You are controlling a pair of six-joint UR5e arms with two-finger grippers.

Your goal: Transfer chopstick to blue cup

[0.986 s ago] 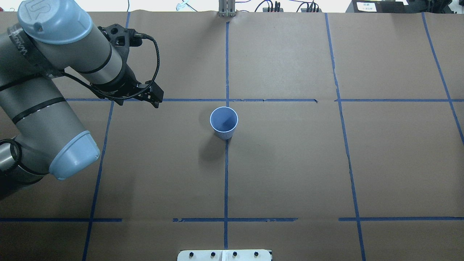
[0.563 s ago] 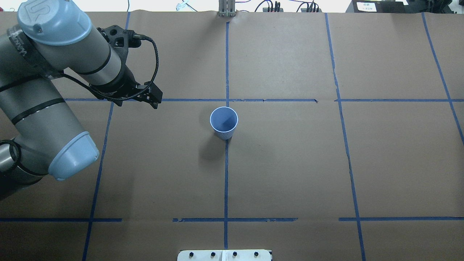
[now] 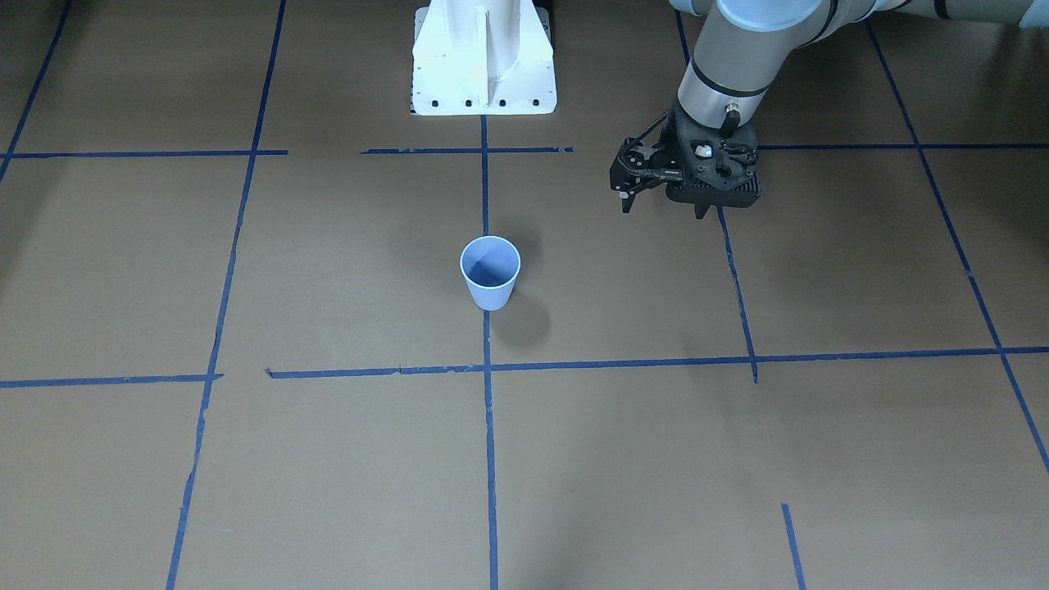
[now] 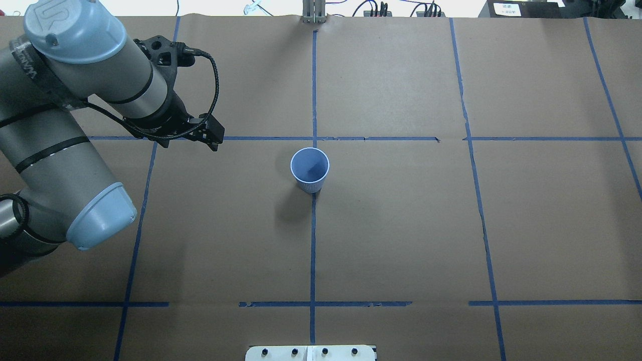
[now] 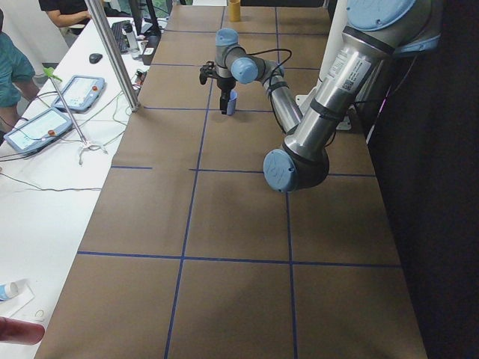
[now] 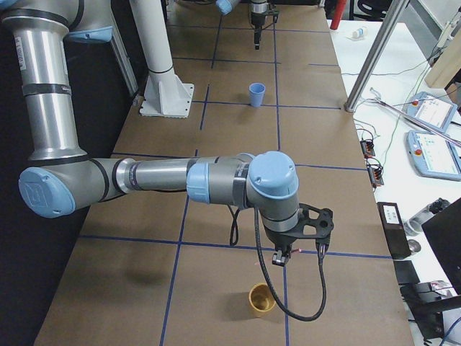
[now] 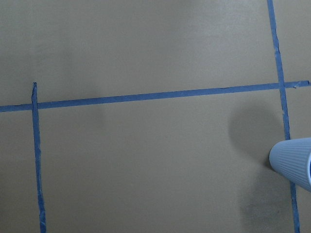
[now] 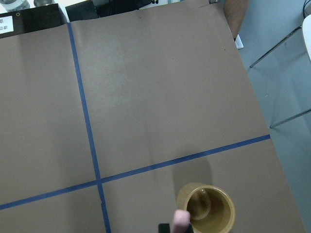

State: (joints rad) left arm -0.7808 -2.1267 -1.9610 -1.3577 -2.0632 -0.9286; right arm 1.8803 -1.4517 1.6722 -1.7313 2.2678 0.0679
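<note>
The right gripper [image 6: 279, 258] is hanging low in the centre of the exterior right view. Its jaws are pinching the chopstick [image 8: 180, 221], whose pale pink end is showing at the bottom edge of the right wrist view beside a dark finger part. The stick is lying sideways across the fingertips, not in the attitude needed for lowering it end-first into a cup. A tan cup [image 8: 206, 209] is standing upright just right of the stick's end in that view. The stick appears to be above its rim rather than inside it.

The blue cup [image 4: 310, 169] is standing upright at the centre of the overhead view, on the middle tape line [image 4: 313, 250] of the brown paper [image 4: 401, 225]. Only its dark blue inside is showing, so it is holding nothing. It is well apart from the right gripper: in the exterior right view the cup is sitting in the upper centre and the gripper near the bottom.

The left gripper [image 4: 214, 138] is hovering to the upper left of the blue cup in the overhead view, apart from it and carrying nothing visible. Its jaws are spread wide open. Its wrist view is catching the cup's ribbed wall at the right edge.

The transfer is judged to be at the carrying stage. The central cup position is giving either arm access. The cup looks light, so a stick striking the rim could tip it.
</note>
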